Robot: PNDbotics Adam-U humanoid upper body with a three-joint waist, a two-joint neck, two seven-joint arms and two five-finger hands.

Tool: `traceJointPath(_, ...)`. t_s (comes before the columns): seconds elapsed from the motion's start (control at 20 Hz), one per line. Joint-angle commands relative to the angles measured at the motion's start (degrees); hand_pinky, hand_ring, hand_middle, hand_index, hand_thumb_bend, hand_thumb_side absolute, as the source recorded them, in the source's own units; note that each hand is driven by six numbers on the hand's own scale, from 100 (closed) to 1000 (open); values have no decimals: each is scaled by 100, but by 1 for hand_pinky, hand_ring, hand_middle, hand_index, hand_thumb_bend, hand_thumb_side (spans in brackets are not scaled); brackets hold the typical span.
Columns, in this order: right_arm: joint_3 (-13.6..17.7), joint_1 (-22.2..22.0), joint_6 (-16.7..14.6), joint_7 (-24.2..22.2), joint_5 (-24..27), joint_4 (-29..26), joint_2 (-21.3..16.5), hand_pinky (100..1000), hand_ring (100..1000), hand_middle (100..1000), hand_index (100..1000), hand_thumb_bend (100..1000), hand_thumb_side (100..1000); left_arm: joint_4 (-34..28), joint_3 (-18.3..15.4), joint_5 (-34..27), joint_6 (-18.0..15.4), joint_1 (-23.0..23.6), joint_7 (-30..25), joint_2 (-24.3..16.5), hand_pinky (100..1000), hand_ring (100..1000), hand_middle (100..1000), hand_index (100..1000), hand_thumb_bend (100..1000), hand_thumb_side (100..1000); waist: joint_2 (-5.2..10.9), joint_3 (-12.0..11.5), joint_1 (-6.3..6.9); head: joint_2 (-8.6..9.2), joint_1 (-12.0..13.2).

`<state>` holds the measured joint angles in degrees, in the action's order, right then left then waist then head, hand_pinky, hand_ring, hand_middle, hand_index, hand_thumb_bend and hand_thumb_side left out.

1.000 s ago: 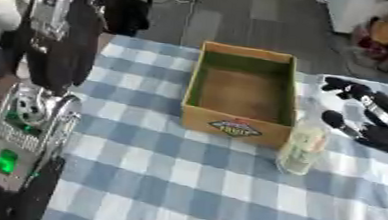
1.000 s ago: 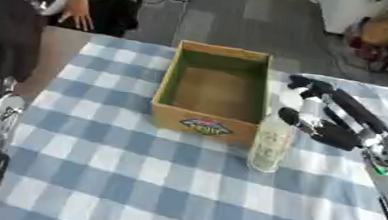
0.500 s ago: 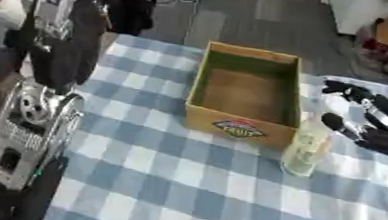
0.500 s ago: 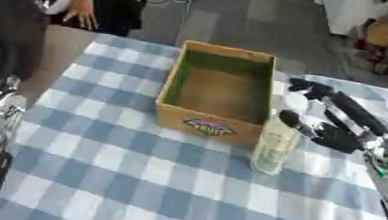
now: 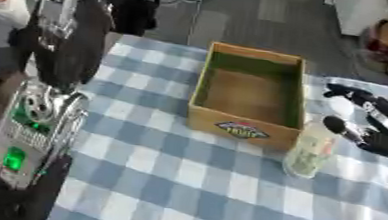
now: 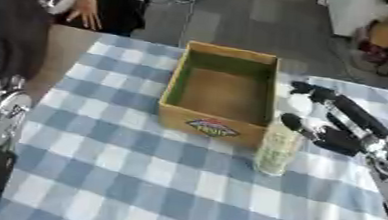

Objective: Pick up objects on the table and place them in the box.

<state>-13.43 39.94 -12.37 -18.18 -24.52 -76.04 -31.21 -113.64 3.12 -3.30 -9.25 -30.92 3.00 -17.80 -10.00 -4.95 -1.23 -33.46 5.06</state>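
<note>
An open cardboard box (image 5: pixel 250 94) with a green inside and a label on its front stands on the checked tablecloth (image 5: pixel 182 181); nothing shows inside it. A clear bottle (image 5: pixel 311 151) stands upright just off the box's front right corner. My right hand (image 5: pixel 381 126) reaches in from the right, open, with its fingers stretched beside the box's right wall. Its thumb tip lies close to the bottle's top, and I cannot tell if they touch. My left arm (image 5: pixel 35 113), silver with green lights, hangs at the left edge. The dark left hand (image 5: pixel 6 196) is at the upper left.
The table's bare brown left edge (image 6: pixel 58 55) shows beside the cloth. Dark equipment and cables (image 5: pixel 132 1) lie on the floor beyond the far edge. The cloth in front of the box carries nothing else.
The whole picture has shifted a little, so the camera moved. Box and bottle stand as before, and the right hand keeps about the same place beside the bottle.
</note>
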Motion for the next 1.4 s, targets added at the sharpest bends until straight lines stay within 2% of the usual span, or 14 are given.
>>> traceJointPath(0.05,79,101,-57,37,14,7,-83,967,774,849,1000,616,943,-95,-7,-23,-23,-112,-2,-28,721,647,798,994,341,937,75,-8,-4,46,66)
traceJointPath(0.65,108,119,-216,66,21,178,-97,939,758,831,1000,613,926,-95,-5,-28,-29,-136,-4,-17,721,647,797,994,341,937,57,-23,-6,37,136)
traceJointPath(1.4,115,263,-212,-129,-11,480,-111,941,763,838,1000,615,901,-95,-2,-36,-38,-172,-7,2,722,647,797,994,342,937,38,-52,-17,28,159)
